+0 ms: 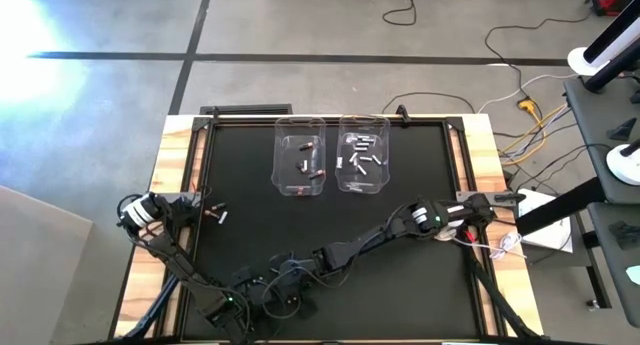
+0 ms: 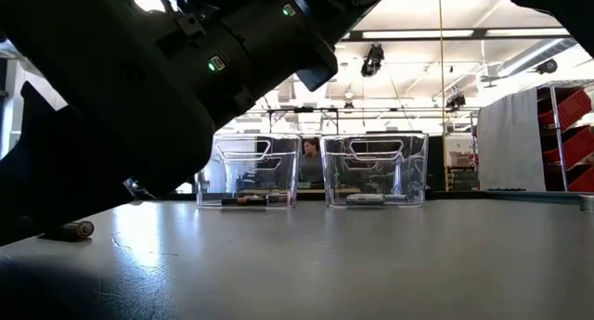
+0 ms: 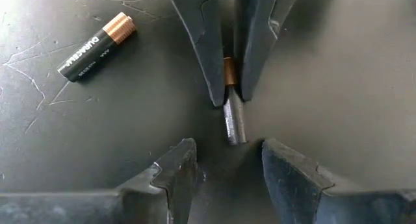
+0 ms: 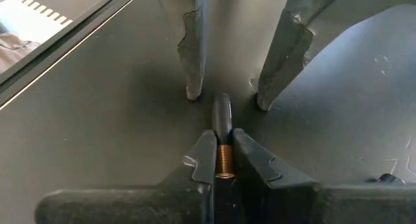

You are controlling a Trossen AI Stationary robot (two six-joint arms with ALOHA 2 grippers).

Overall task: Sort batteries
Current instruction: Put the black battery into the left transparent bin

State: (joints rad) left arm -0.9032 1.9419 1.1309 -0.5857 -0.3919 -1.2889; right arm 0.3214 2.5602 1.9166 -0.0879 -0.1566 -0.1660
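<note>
Right wrist view is showing the right gripper (image 4: 224, 137) pinching a battery (image 4: 223, 120) between its fingers. The fingers are pressing on the copper-coloured end. The battery's long axis is running straight out past those fingertips. Its free end is pointing at the gap between the left gripper's (image 3: 224, 149) fingers, which are standing spread on either side of that line. That tip is lying just short of them and touching neither. Whether the battery is resting on the table (image 4: 97, 120) or hanging just above it, I cannot tell.

The two grippers are facing each other nose to nose, both reaching low and nearly level over the table, with the battery bridging most of the space between their fingertips. In the low view, dark arm links are filling the upper left, close to the camera.

A second battery (image 3: 96, 47), black with a copper end, is lying flat on the table off to one side of the right fingers. It is well clear of both grippers and slanted across their shared line.

The table is dark, matt and finely scratched. Far beyond the fingers, two clear bins (image 2: 251, 169) are standing side by side. One is holding dark batteries (image 1: 305, 165) and the other is holding pale batteries (image 1: 362, 155). Behind them a workshop is showing, with ceiling strip lights, a white partition and red shelf boxes.
</note>
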